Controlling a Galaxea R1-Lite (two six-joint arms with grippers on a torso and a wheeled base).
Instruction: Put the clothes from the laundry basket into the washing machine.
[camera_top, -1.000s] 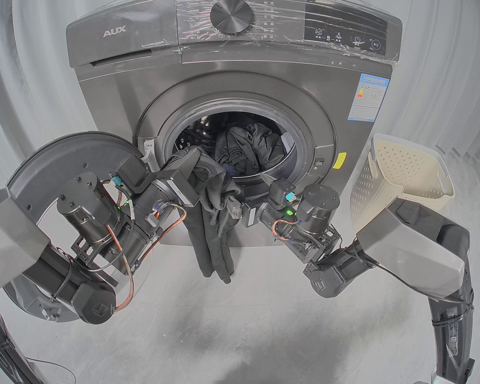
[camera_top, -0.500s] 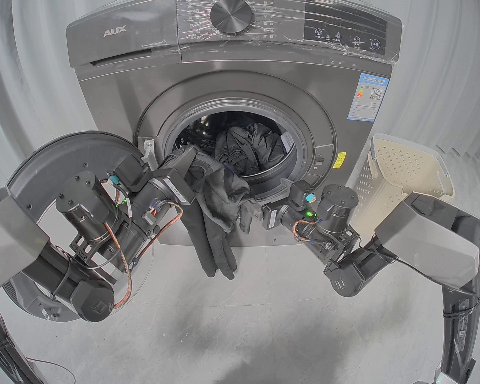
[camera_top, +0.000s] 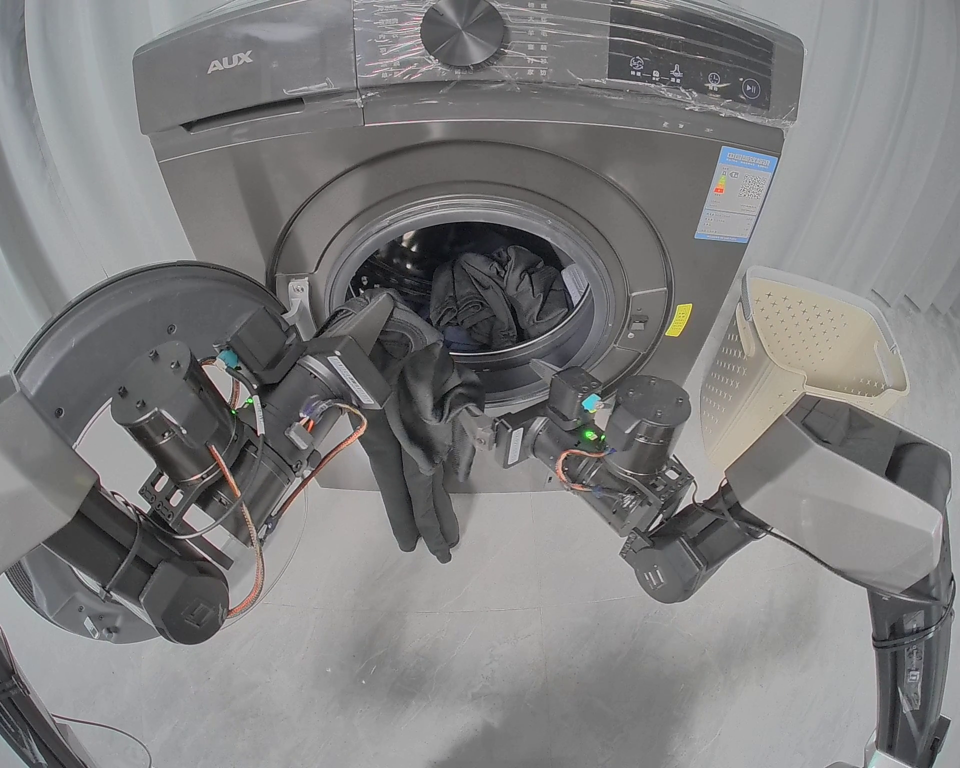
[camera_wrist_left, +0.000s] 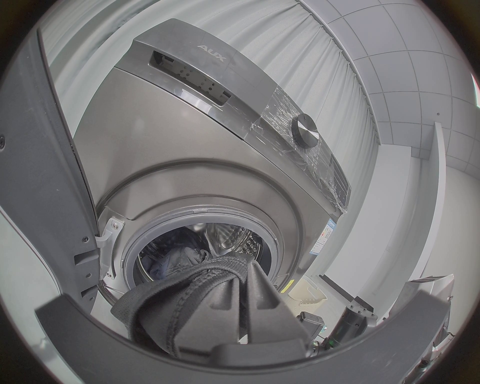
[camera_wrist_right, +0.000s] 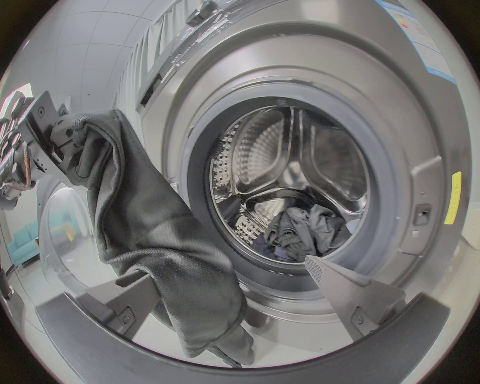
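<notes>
**Dark garment held at the mouth of the washing machine**

The left gripper (camera_top: 372, 318) was clenched on the upper end of a dark garment (camera_top: 420, 420), just in front of the lower left rim of the round opening (camera_top: 470, 215) of the washing machine (camera_top: 450, 160). Most of the cloth hung outside the opening, below its rim, with the long ends dangling above the floor (camera_top: 520, 640). The right gripper (camera_wrist_right: 228, 270) stood just beside the hanging cloth with its fingers spread wide and gripping nothing; the cloth draped across one finger. Other clothes (camera_top: 500, 285) already lay inside the drum. The door (camera_top: 130, 310) stood swung open to the left, and the laundry basket (camera_top: 810, 340) stood to the right of the machine (no clothes could be seen in the part that showed).

Probable hazards: if the left gripper let go here, the garment would likely slide off the rim and drop to the floor, since its weight hung outside. The right gripper might pinch only a loose fold, leaving the trailing ends to drag out over the rim or catch on it.
</notes>
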